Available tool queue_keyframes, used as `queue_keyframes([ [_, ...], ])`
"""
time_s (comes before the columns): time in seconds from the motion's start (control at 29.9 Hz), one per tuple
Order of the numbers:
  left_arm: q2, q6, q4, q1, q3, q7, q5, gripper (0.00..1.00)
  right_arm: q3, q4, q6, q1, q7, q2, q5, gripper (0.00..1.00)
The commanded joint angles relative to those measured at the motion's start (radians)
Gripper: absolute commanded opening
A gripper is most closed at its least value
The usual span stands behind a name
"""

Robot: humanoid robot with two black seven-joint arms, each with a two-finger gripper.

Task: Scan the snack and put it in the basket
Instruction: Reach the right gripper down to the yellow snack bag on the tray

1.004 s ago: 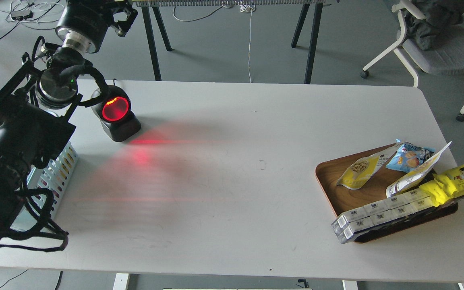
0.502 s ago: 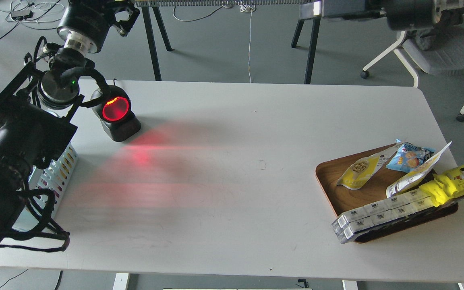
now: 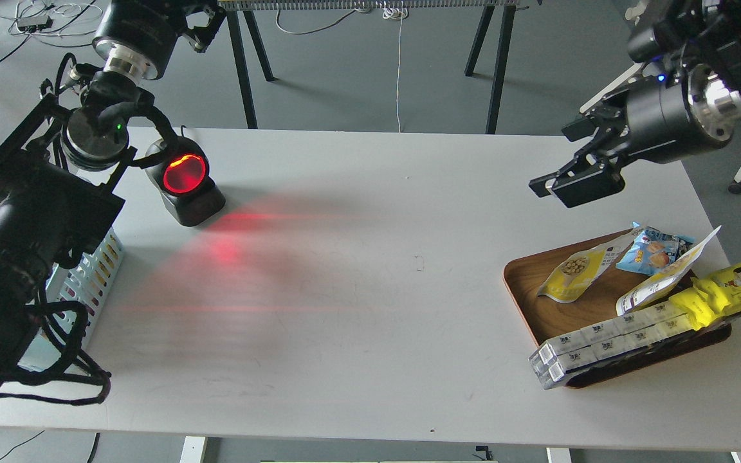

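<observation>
The snack (image 3: 575,272), a small yellow and white pouch showing beige beans, lies on the left part of a brown wooden tray (image 3: 517,284) at the table's right. My right gripper (image 3: 562,168) hangs above the table behind the tray, up and left of the pouch and apart from it; its fingers look spread and it holds nothing. The light blue basket (image 3: 97,265) stands at the table's left edge, mostly hidden by my left arm. My left gripper (image 3: 198,26) is high at the top left, dark, behind the scanner.
A black barcode scanner (image 3: 185,181) with a glowing red window stands at the back left and throws red light on the table. The tray also holds a blue chip bag (image 3: 652,251), a long yellow pack with a cartoon face (image 3: 734,286) and clear boxes (image 3: 602,344).
My right arm has swung in from the top right and come down, so its gripper now hangs above the table behind the tray. The left arm has barely moved.
</observation>
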Motion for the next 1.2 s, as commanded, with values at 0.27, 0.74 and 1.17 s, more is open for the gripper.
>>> queue_keyframes([
  [0.27, -0.006, 0.006, -0.005, 0.002, 0.0, 0.0, 0.0, 1.0, -0.183, 0.022, -0.136, -0.034, 0.0, -0.034, -0.207, 0.95],
  [0.74, 0.001, 0.006, -0.005, 0.005, -0.005, -0.001, -0.001, 1.0, -0.161, -0.078, -0.143, -0.179, 0.0, 0.005, -0.24, 0.74],
  [1.17, -0.003, 0.004, 0.0, 0.007, 0.006, 0.0, -0.001, 1.0, -0.085, -0.103, -0.145, -0.224, 0.0, 0.049, -0.226, 0.73],
])
